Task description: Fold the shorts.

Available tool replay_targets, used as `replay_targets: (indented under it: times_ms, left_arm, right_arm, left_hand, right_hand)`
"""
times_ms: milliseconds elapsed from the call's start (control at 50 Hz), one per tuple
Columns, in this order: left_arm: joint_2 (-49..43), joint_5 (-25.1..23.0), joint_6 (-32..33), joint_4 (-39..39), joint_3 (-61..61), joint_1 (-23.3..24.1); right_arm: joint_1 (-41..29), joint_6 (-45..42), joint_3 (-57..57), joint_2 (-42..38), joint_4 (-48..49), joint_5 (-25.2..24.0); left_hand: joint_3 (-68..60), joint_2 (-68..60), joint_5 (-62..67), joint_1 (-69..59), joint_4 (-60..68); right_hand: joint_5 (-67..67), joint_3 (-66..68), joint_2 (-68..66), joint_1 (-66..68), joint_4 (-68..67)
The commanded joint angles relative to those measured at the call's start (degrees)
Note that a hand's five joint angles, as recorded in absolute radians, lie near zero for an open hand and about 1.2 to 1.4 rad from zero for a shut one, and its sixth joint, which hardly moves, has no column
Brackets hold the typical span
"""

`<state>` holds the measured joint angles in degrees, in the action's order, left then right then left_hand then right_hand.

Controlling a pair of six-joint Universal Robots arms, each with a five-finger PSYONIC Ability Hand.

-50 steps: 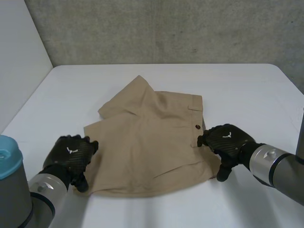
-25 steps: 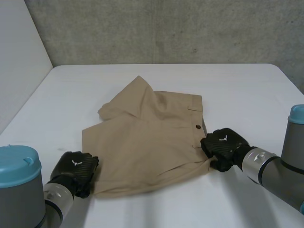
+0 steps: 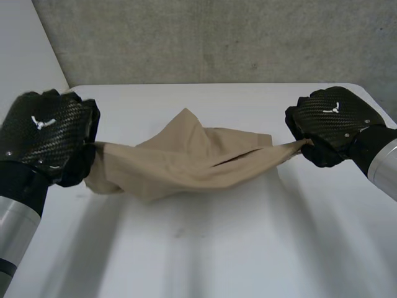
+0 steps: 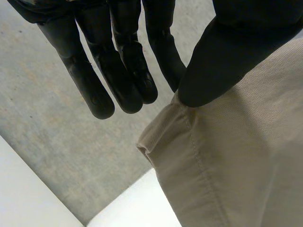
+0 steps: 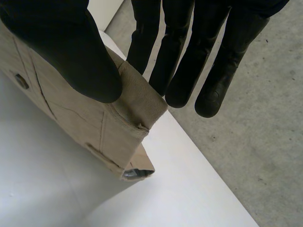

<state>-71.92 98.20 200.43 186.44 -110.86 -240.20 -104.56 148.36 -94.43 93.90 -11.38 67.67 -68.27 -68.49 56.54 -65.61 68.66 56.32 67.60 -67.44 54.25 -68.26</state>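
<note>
The tan shorts (image 3: 186,158) hang stretched between my two raised hands above the white table (image 3: 205,248), their far part still resting on it. My left hand (image 3: 46,133) pinches a hemmed corner of the shorts (image 4: 222,161) between its thumb and fingers (image 4: 123,66). At the other end, my right hand (image 3: 332,124) pinches the waistband corner (image 5: 128,109), thumb pressed on the cloth against its fingers (image 5: 189,52). A dark button (image 5: 21,81) shows on the shorts near that corner.
A grey concrete wall (image 3: 217,37) stands behind the table's far edge. A white panel (image 3: 25,56) borders the table at the left.
Both hands closed on the near corners of the shorts and lifted them up off the table. The flat cloth now hangs stretched between them.
</note>
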Motion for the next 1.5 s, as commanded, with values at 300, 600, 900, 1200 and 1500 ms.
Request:
replay_targets:
  times_ms: [300,600,900,1200,1500]
  left_arm:
    - [-29.2,-0.1,0.7,9.8,11.2,-0.8]
    - [-40.5,0.3,9.1,27.7,45.8,-4.0]
    - [-29.7,2.3,3.0,25.8,38.4,-3.2]
    - [-32.8,1.5,-4.7,10.3,9.6,-0.2]
    - [-18.9,1.5,-1.4,-2.4,-1.7,3.0]
  right_arm:
    - [-4.5,-0.7,10.6,-23.0,5.2,5.0]
    - [-9.5,2.7,46.9,-34.8,32.0,13.7]
    - [-9.4,7.6,39.5,-28.2,29.3,15.9]
    - [-8.6,-0.8,6.4,-27.7,15.6,13.2]
    - [-7.7,-15.0,-1.7,-20.4,-8.2,11.5]
  left_hand:
    - [-11.7,-11.5,13.5,-14.4,11.3]
    - [-11.7,-11.5,13.5,-14.4,11.3]
    - [-11.7,-11.5,13.5,-14.4,11.3]
    - [-11.7,-11.5,13.5,-14.4,11.3]
    - [-11.7,-11.5,13.5,-14.4,11.3]
  right_hand:
    - [13.7,12.4,-12.6,25.8,-11.7]
    - [13.7,12.4,-12.6,25.8,-11.7]
    - [13.7,12.4,-12.6,25.8,-11.7]
    - [13.7,12.4,-12.6,25.8,-11.7]
    - [13.7,12.4,-12.6,25.8,-11.7]
